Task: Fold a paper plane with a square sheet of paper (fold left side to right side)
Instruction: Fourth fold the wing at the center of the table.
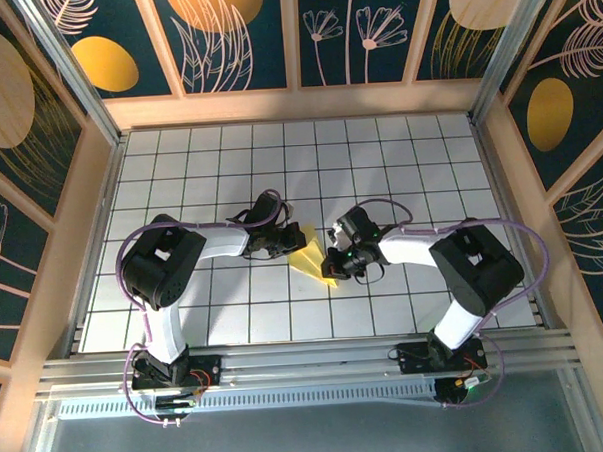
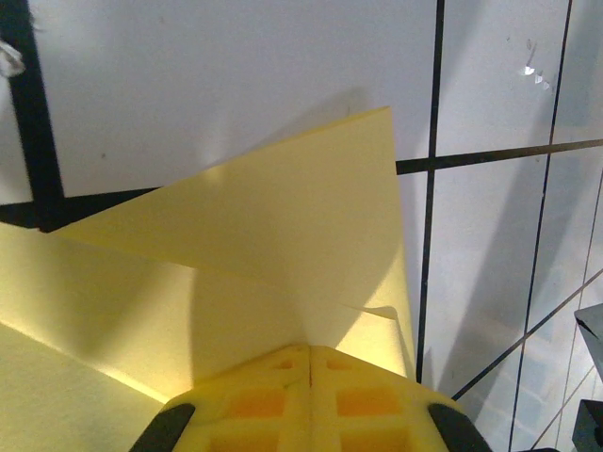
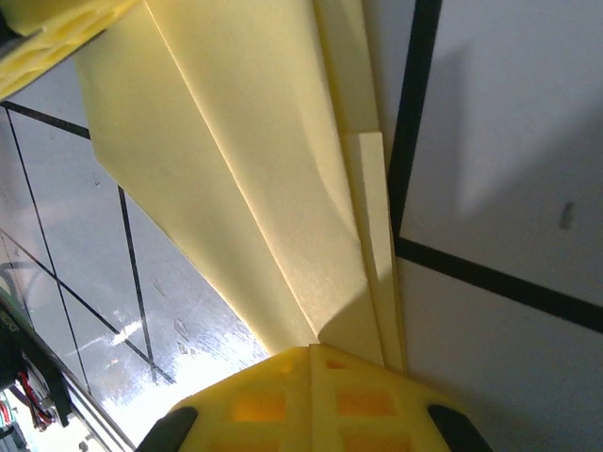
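A white table [image 1: 378,153] marked with black grid lines is seen from above. Dark walls [image 1: 243,38] painted with flowers and orange ovals are set around it. The left arm [image 1: 163,267] and the right arm [image 1: 473,264] are bent in toward the middle of the table. The yellow paper [image 1: 313,258] is found there on the tiles, between the two arms. It is folded into a pointed shape with layers and creases. The left gripper [image 2: 309,350] is closed tight, and its yellow tips are placed at one side of the paper. The right gripper [image 3: 309,350] is closed tight too, at the other side. Whether any paper is pinched between the fingers cannot be told.
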{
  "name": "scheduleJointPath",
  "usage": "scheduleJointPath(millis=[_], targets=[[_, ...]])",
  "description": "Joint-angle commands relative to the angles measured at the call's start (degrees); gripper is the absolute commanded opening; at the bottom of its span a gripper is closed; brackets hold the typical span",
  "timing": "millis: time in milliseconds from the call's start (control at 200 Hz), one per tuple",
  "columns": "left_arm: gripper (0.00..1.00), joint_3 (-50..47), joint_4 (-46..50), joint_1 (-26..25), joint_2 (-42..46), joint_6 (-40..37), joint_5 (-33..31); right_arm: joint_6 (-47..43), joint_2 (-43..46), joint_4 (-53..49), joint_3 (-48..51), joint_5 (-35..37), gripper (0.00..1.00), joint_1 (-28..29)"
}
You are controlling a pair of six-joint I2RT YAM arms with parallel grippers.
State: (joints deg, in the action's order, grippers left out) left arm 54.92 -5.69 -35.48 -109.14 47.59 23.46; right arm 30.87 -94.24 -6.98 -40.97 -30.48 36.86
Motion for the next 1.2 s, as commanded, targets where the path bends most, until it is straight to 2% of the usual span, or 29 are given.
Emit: scheduleJointPath(millis=[0, 590, 836, 976, 1116, 1196], targets=[[0.0, 0.1, 4.63, 0.37, -1.97, -1.33, -4.04, 1.38, 0.77, -5.87, 3.06, 0.24, 0.0, 0.41], [0.0, 0.51, 5.34, 0.38, -2.47, -1.8, -4.39, 4.67, 4.94, -1.23, 10.91, -1.75, 0.0, -0.13], [0.0, 0.46, 5.34, 0.41, -2.41, -1.84, -4.3, 4.9, 9.19, -0.17, 15.44, -2.94, 0.0, -2.48], [0.0, 0.38, 4.03, 0.36, -1.92, -2.14, -3.51, 2.5, 13.94, -2.01, 16.24, -4.72, 0.0, -4.54], [0.0, 0.09, -0.63, 0.41, -0.19, -1.42, 0.28, -2.87, 19.4, -5.77, 12.89, -5.96, 0.0, -5.22], [0.08, 0.45, -3.26, 0.38, 1.47, -0.58, 2.06, -6.56, 20.65, -7.95, 9.33, -4.68, 0.08, -7.57]])
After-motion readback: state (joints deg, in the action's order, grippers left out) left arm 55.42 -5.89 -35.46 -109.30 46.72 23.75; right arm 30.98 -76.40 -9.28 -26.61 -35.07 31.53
